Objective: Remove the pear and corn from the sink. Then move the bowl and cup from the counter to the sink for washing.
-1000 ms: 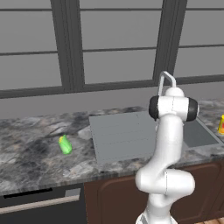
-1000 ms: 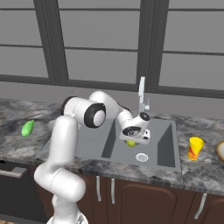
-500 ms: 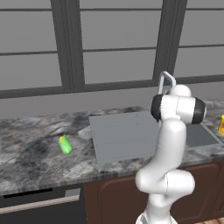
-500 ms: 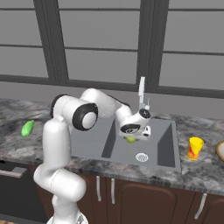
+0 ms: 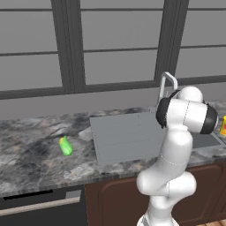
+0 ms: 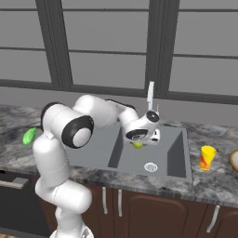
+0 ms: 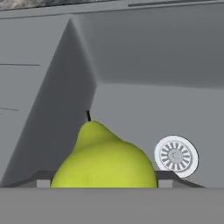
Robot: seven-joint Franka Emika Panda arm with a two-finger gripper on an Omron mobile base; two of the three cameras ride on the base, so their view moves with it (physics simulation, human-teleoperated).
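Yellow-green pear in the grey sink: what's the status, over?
End effector down in the grey sink, fingers either side of the yellow-green pear. Grip confirmed. Green corn on the counter. Nothing in the way.

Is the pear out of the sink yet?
No, still in: the pear is just off the sink's floor, held between the fingers.

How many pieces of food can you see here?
2. The pear is held in the sink, between the hand's fingers; the corn lies on the counter. More may be hidden.
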